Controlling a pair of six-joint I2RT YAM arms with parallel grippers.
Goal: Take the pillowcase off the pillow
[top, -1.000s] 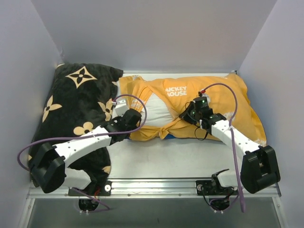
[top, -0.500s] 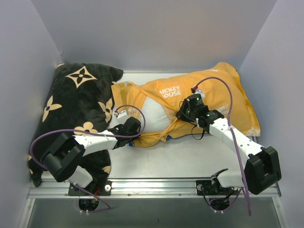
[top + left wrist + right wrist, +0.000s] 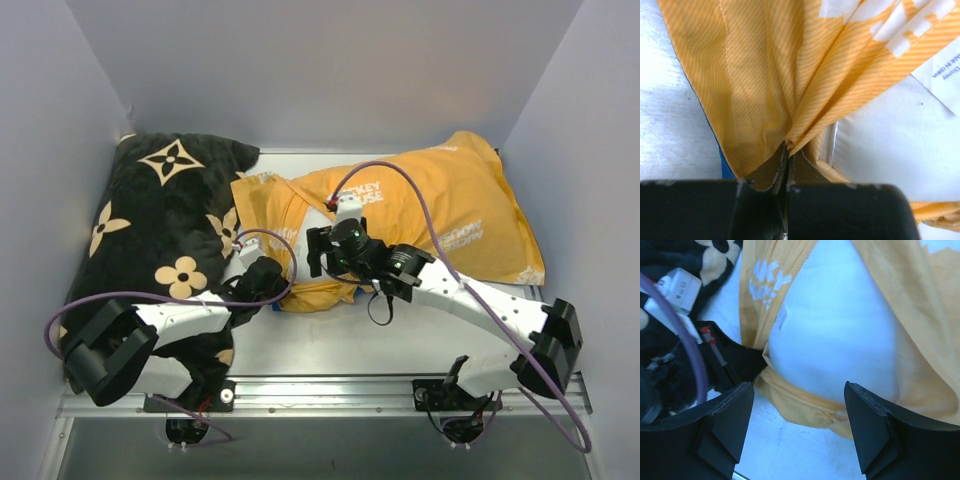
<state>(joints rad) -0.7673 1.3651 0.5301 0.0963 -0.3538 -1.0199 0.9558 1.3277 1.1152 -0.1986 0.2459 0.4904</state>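
Left end effector (image 3: 787, 150): clenched on a fold of the pillowcase (image 3: 455, 195) at its open edge, probably anchoring the cloth so the cover can be drawn off.
Right end effector (image 3: 799, 395): released, jaws spread wide just over the exposed pillow (image 3: 835, 330); seemingly placed to grip the filling.
Pillowcase: orange side up on the far-right tabletop (image 3: 330, 340), mouth facing left, against the black cushion (image 3: 160, 210).
Pillow: mostly inside, white bulge showing at the opening.
Stage: likely early, most of the cover not yet stripped.
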